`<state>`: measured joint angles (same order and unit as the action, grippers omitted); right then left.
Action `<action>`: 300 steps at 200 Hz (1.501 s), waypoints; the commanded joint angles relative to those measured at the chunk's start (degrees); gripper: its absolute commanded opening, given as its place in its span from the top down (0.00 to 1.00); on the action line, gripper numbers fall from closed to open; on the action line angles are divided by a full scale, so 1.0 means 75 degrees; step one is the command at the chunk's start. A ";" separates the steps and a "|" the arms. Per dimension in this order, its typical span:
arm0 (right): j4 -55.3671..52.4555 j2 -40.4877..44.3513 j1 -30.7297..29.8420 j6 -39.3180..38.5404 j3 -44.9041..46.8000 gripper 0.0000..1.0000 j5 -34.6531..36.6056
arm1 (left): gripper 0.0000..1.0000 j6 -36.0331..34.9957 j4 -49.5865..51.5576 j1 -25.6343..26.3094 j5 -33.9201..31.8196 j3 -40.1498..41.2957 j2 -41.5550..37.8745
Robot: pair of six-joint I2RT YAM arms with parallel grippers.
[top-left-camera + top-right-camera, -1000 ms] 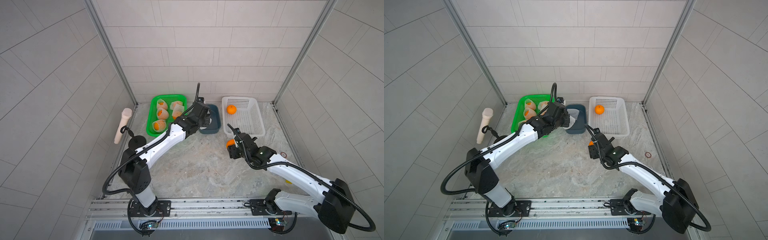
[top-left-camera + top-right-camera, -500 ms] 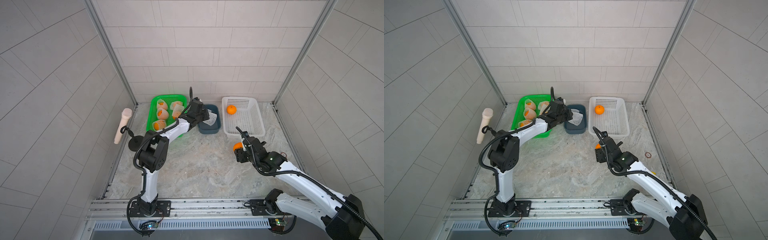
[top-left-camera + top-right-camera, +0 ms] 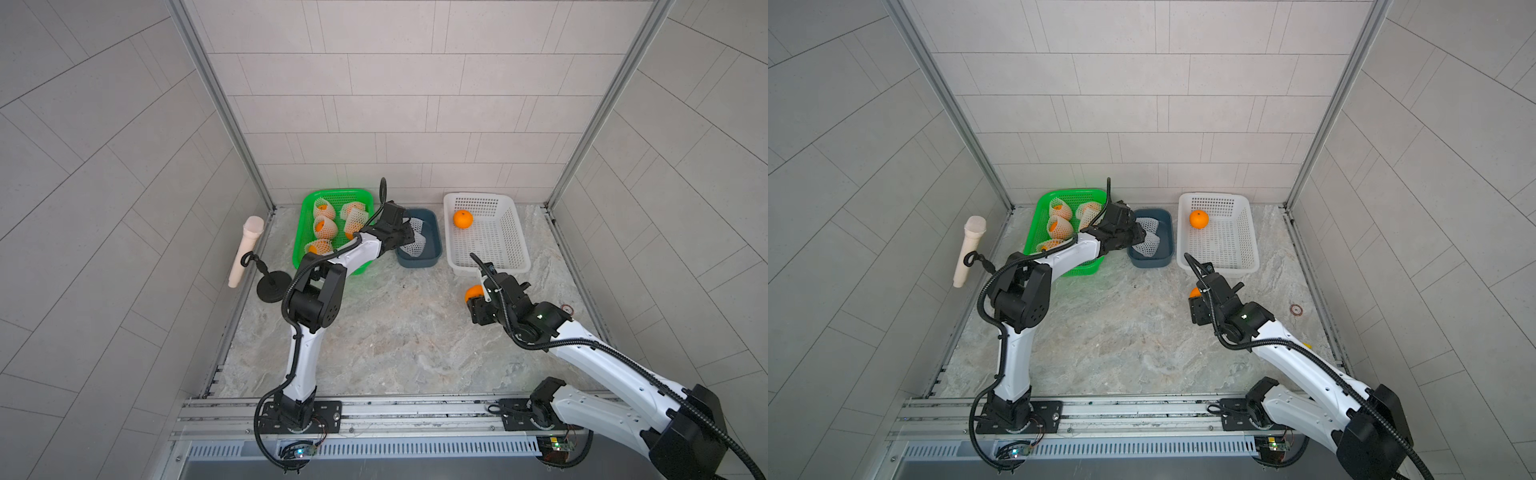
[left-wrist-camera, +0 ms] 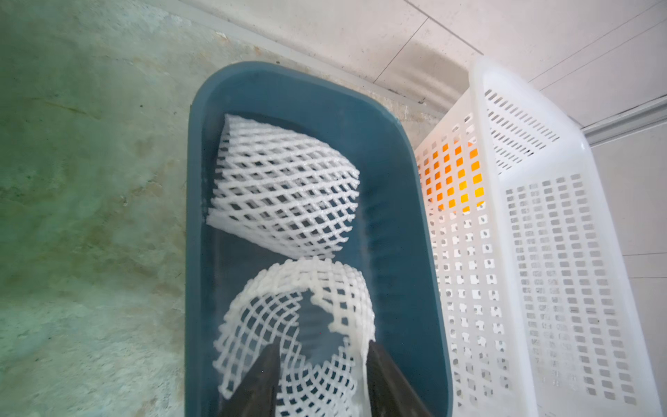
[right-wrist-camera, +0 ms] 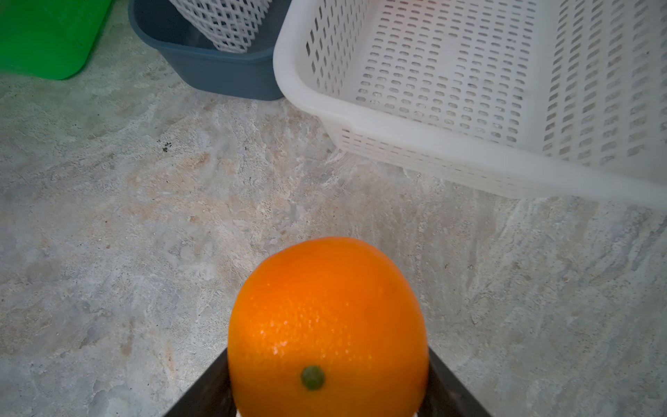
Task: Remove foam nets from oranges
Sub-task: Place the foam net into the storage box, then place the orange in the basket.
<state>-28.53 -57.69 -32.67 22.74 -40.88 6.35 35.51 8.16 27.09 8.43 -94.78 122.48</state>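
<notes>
1. Parting its jaws over the tub [image 4: 393, 180] at the table's [image 3: 395, 332] back edge, the left gripper [image 4: 323, 348] had just released a net [image 4: 299, 274], which lay beside another net [image 4: 285, 187].
2. The right gripper [image 5: 326, 361] pinched a bare orange [image 5: 325, 307] near the basket's [image 5: 415, 144] front rim.
3. More netted oranges [image 3: 325, 226] waited in the tray [image 3: 299, 249], so the job looked far from done.

Two empty white foam nets [image 4: 285, 195] lie in the blue tub [image 4: 391, 187]. Netted oranges [image 3: 324, 227] fill the green basket [image 3: 337, 193]; one bare orange [image 3: 462, 219] rests in the white basket [image 3: 517, 245], another bare orange [image 5: 326, 307] in the right hand [image 5: 326, 393].
</notes>
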 commanded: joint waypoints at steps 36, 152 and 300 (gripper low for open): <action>0.0107 -0.0054 0.0037 0.0038 0.0027 0.31 -0.0012 | 0.54 -0.0663 0.0998 0.0190 -0.0661 -0.0534 -0.0405; 0.0179 0.0017 0.0080 0.0051 0.0160 0.30 -0.0021 | 0.48 -0.2284 0.3269 0.1190 -0.2263 -0.2634 0.0257; 0.0002 0.0338 0.0370 -0.0015 0.0225 0.30 -0.0114 | 0.53 -0.1645 0.3788 0.0703 -0.1729 -0.3774 0.2004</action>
<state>-27.66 -55.81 -30.26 22.72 -39.48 5.34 21.69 36.05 33.21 -4.93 -120.88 135.68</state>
